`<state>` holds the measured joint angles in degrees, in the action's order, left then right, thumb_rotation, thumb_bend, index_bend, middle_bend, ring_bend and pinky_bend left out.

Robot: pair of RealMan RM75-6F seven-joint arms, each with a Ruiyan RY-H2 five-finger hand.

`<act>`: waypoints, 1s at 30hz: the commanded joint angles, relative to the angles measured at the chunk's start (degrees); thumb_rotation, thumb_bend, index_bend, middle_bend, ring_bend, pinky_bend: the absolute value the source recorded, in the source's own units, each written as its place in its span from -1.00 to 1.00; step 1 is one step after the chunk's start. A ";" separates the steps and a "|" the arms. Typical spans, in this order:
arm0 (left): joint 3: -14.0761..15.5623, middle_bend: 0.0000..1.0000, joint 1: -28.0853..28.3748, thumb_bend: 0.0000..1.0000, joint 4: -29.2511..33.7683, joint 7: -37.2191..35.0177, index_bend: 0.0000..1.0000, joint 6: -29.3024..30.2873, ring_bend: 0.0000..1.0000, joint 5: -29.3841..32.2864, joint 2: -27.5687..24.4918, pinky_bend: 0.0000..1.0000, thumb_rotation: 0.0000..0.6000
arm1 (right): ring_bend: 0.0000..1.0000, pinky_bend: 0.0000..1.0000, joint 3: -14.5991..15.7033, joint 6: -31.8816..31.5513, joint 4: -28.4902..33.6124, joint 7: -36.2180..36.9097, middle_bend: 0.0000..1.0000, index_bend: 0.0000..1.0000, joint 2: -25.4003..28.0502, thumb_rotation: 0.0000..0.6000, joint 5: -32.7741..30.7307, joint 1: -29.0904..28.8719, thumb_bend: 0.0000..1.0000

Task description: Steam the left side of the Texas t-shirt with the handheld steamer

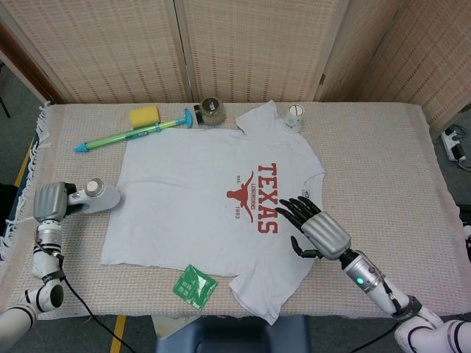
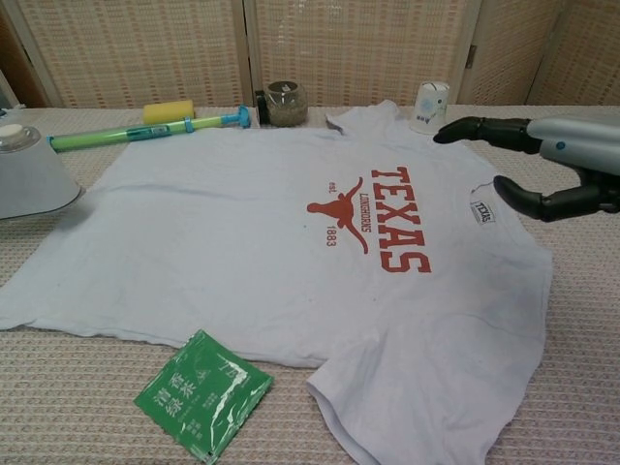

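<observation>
The white Texas t-shirt (image 1: pixel 199 198) lies flat on the table, its red print (image 2: pixel 387 218) toward the right side. The white handheld steamer (image 1: pixel 97 195) stands on the table cloth just off the shirt's left edge, and my left hand (image 1: pixel 51 201) grips its handle. In the chest view only the steamer's body (image 2: pixel 29 176) shows at the far left edge, with the left hand out of frame. My right hand (image 1: pixel 318 228) hovers open above the shirt's right part near the neck label, and in the chest view it is raised with fingers (image 2: pixel 484 130) spread, holding nothing.
A green packet (image 1: pixel 195 285) lies by the shirt's near hem. Along the far edge are a yellow sponge (image 1: pixel 144 115), a green and blue wand (image 1: pixel 132 134), a jar (image 1: pixel 212 111) and a white cup (image 1: pixel 295 116). The steamer's cord (image 1: pixel 18 218) trails off the left edge.
</observation>
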<state>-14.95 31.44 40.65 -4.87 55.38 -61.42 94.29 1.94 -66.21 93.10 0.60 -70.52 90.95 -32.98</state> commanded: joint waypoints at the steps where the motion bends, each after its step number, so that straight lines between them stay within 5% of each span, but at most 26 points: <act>1: -1.53 1.00 -1.06 0.08 -5.04 1.50 0.65 -3.03 0.66 3.13 2.07 0.35 1.00 | -1.00 -1.00 -0.10 -3.29 2.91 -2.00 -1.00 -1.00 4.17 -0.34 -0.71 3.20 0.33; 8: -3.17 0.90 -1.25 0.05 -10.35 1.61 0.55 -5.17 0.57 4.98 4.52 0.35 1.00 | -1.00 -1.00 0.13 -5.46 3.97 -2.35 -1.00 -1.00 6.41 -0.34 -0.85 5.99 0.33; 11: -3.50 0.63 -1.15 -0.12 -10.09 2.26 0.28 -4.73 0.32 4.86 4.77 0.34 1.00 | -1.00 -1.00 -0.10 -5.63 3.93 -2.23 -1.00 -1.00 6.57 -0.34 -0.81 6.43 0.32; 14: -3.71 -0.25 -0.97 -0.45 -6.27 7.02 -0.55 -7.98 -0.49 6.37 2.61 0.07 1.00 | -1.00 -1.00 -0.68 -6.11 3.97 -2.04 -1.00 -1.00 6.86 -0.34 -0.62 6.81 0.30; 16: -4.16 -0.67 -1.10 -0.60 -2.68 10.01 -0.90 -8.81 -0.88 7.81 0.80 -0.30 1.00 | -1.00 -1.00 -1.09 -6.68 4.00 -1.82 -1.00 -1.00 7.11 -0.34 -0.40 7.06 0.27; 18: -4.83 -0.92 -1.49 -0.69 2.58 12.86 -1.00 -9.06 -0.99 9.72 -1.67 -0.56 1.00 | -1.00 -1.00 -1.47 -7.20 4.04 -1.51 -1.00 -1.00 7.47 -0.33 -0.27 7.37 0.26; 22: -5.24 -1.00 -2.62 -0.84 13.73 17.81 -1.00 -7.58 -1.00 12.62 -6.92 -0.77 1.00 | -1.00 -1.00 -2.07 -7.95 3.99 -0.69 -1.00 -1.00 8.23 -0.34 -0.25 8.02 0.26; 30: -4.67 -1.00 -4.57 -0.95 28.20 21.45 -1.00 -1.87 -1.00 13.99 -13.68 -0.83 1.00 | -1.00 -1.00 -2.75 -8.45 3.44 0.33 -1.00 -1.00 9.06 -0.34 -0.27 9.00 0.26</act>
<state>-19.80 27.89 65.36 14.20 50.53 -48.41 83.25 -0.77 -74.64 96.57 0.91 -61.48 90.70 -24.01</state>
